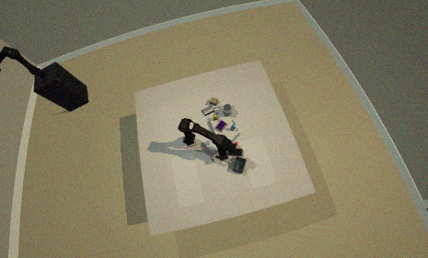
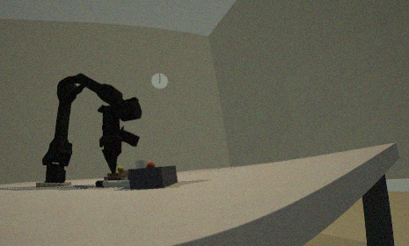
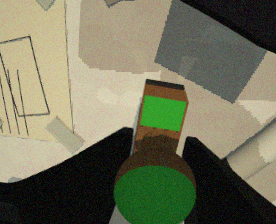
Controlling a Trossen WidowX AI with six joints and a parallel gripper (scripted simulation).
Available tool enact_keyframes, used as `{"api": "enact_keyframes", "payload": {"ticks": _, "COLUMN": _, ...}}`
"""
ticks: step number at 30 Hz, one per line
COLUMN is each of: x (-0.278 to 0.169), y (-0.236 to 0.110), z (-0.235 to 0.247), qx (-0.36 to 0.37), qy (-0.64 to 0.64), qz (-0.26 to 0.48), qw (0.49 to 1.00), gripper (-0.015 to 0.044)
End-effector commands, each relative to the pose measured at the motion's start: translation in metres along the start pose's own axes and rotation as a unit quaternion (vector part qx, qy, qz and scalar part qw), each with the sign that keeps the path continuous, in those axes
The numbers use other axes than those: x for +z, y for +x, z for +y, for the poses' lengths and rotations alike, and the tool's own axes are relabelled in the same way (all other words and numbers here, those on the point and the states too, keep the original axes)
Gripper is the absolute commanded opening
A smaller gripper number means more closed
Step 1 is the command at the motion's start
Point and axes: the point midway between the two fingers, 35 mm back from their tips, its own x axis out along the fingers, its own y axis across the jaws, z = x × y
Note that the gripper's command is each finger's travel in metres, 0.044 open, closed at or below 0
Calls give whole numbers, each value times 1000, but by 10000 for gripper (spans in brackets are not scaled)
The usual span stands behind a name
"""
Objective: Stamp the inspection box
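My gripper (image 3: 158, 141) (image 1: 223, 156) (image 2: 113, 169) points straight down at the bench and is shut on the PASS stamp (image 3: 155, 192). The stamp has a brown body, a round green knob and a green label, and it stands upright between the two dark fingers. The cream card (image 3: 29, 70) lies to the left in the wrist view, with the thin outlined inspection box (image 3: 13, 40) on it. A dark grey block, seemingly the ink pad (image 3: 209, 50) (image 1: 238, 164) (image 2: 153, 177), sits just beside the gripper.
A red-topped stamp (image 1: 237, 145) (image 2: 150, 165) stands by the pad. A grey cup (image 1: 227, 109), a purple item (image 1: 221, 124) and other small clutter lie behind the arm base (image 1: 186, 136). A black box (image 1: 61, 86) stands on the floor far left.
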Motion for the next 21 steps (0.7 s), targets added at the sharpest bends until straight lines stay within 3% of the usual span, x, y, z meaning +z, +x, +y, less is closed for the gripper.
{"api": "enact_keyframes", "payload": {"ticks": 1, "x": 0, "y": -3, "z": -1, "qx": -2, "qy": 0, "qz": 1, "qw": 1000, "gripper": 0}}
{"api": "enact_keyframes", "payload": {"ticks": 21, "x": 0, "y": -12, "z": -1, "qx": -3, "qy": 0, "qz": 1, "qw": 1000, "gripper": 0}}
